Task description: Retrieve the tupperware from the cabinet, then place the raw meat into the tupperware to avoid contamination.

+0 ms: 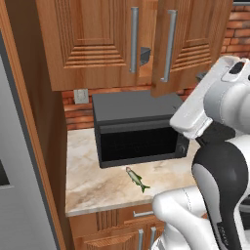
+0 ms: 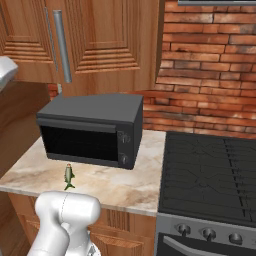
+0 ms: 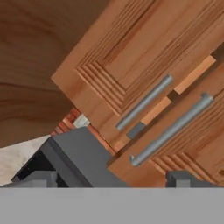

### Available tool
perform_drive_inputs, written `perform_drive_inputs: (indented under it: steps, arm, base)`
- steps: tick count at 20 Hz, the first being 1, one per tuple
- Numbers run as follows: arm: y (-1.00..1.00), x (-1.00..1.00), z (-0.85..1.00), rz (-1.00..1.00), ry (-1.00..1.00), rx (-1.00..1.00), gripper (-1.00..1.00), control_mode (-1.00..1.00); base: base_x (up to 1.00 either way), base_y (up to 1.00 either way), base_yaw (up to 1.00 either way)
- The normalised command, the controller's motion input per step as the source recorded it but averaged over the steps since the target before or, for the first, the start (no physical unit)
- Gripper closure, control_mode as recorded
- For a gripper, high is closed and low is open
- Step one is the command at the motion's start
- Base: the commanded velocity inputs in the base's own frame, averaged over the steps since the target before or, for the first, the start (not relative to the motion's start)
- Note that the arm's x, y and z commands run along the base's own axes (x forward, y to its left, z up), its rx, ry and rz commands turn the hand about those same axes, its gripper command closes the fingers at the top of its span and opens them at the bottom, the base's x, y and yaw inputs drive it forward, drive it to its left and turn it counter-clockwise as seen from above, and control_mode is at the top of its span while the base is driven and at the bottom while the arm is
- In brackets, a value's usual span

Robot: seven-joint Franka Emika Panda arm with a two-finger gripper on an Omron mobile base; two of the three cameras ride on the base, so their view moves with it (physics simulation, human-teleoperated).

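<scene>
The pincer point(image 3: 111, 178) is spread wide and holds nothing, its two dark tips poking up at the bottom of the hand view, pointed at the cabinet point(image 1: 97, 44) doors. The right-hand door point(image 1: 188, 44) hangs ajar, swung out a little from the left one, and there in the gap between the two long silver handles point(image 1: 134, 40) a dark grey corner of the tupperware point(image 1: 145, 55) peeks out from inside, up on the shelf. In the hand view that same sliver of tub point(image 3: 135, 130) sits between the two bars. Down below, the black microwave point(image 1: 136, 128) squats at the back of the counter point(image 1: 93, 185). The raw meat point(image 1: 137, 179), a little silvery fish, lies on the marble just in front of the microwave, near the front edge. The stove point(image 2: 210, 175) sits right of the counter.
</scene>
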Motion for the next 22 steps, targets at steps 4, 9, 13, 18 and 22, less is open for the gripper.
perform_drive_inputs:
  steps: [4, 9, 13, 18, 22]
  arm:
    - [0.16, 0.02, -0.21, -0.01, 0.00, -0.42, -1.00, -1.00]
    - [0.03, 0.09, -0.06, 0.00, 0.03, -0.37, -1.00, -1.00]
    - [-0.02, 0.04, 0.00, 0.00, 0.01, -0.31, -1.00, -1.00]
    - [0.00, 0.05, 0.00, 0.00, 0.00, -0.25, -1.00, -1.00]
    - [0.00, 0.17, 0.00, 0.00, 0.00, -0.13, -1.00, -1.00]
  base:
    - [0.00, 0.00, 0.00]
    - [0.00, 0.00, 0.00]
    - [0.00, 0.00, 0.00]
    - [0.00, 0.00, 0.00]
    - [0.00, 0.00, 0.00]
